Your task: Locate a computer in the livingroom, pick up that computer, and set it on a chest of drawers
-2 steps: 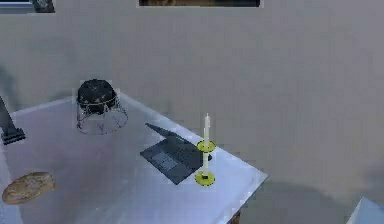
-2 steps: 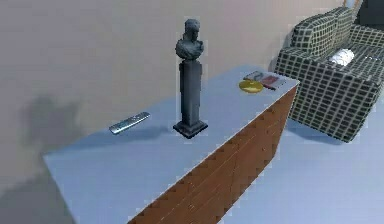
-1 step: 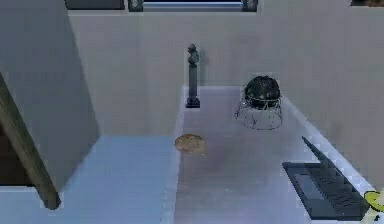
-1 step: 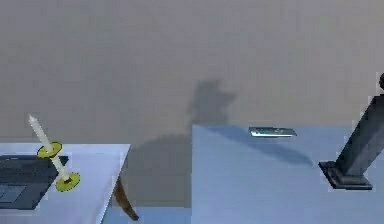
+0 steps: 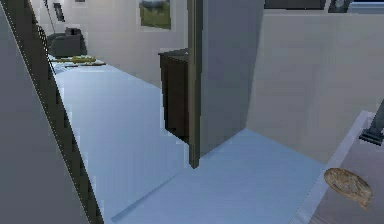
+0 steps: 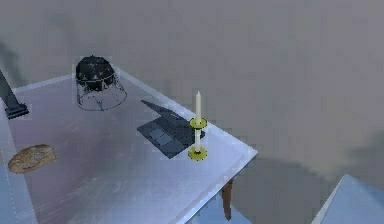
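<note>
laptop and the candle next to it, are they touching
Cannot tell. In the arm side view the candle overlaps the laptop at its edge, hiding any gap.

- I can read no text, label, number or sign in either of my robot's views.
- The computer (image 6: 165,132) on the table (image 6: 120,185): any print on it is too small for me to tell.
- The framed picture (image 5: 155,12) on the wall: green and pale patches, with no lettering I can make out.
</note>
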Motion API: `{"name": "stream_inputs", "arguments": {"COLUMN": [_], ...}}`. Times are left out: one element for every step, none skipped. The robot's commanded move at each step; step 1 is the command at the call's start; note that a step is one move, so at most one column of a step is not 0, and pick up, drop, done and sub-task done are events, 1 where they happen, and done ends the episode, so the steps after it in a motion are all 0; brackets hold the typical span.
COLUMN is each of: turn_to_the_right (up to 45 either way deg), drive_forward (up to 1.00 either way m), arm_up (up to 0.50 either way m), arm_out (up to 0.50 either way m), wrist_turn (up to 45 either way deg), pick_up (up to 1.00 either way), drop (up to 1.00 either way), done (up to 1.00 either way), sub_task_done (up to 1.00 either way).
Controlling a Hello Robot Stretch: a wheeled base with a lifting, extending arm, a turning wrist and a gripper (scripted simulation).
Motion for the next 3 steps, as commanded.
{"name": "stream_inputs", "arguments": {"turn_to_the_right": [0.0,0.0,0.0], "drive_forward": [0.00,0.00,0.00], "arm_up": [0.50,0.26,0.00], "arm_out": [0.00,0.00,0.42], "wrist_turn": [0.0,0.0,0.0], "pick_up": [0.00,0.00,0.00], "drop": [0.00,0.00,0.00], "done": [0.00,0.00,0.00], "sub_task_done": [0.00,0.00,0.00]}}
